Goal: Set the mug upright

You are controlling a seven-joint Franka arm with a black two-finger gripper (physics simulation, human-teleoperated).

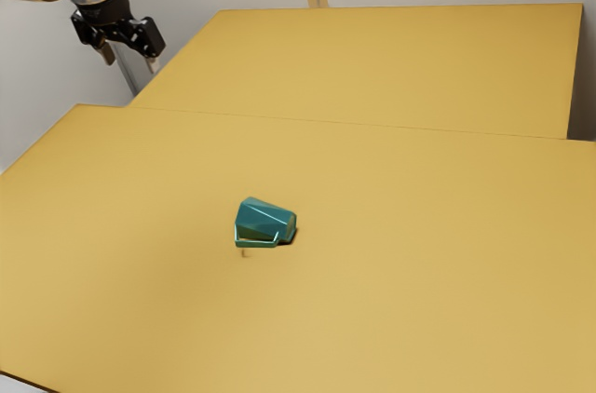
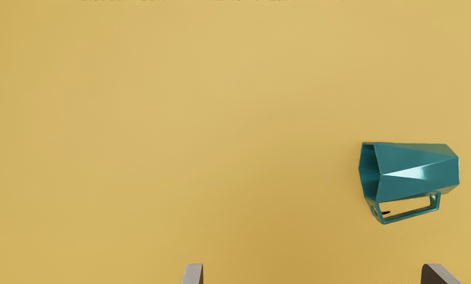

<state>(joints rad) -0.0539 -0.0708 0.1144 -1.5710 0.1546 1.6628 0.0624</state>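
Teal and faceted, the mug [image 2: 417,169] lies on its side on the yellow table [image 1: 419,272]. Well apart, the black two-finger gripper [image 1: 131,61] is wide open, empty; an off-centre pinch could roll the tapered mug.

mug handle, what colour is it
The handle is teal, like the mug's body; best seen in the wrist view.
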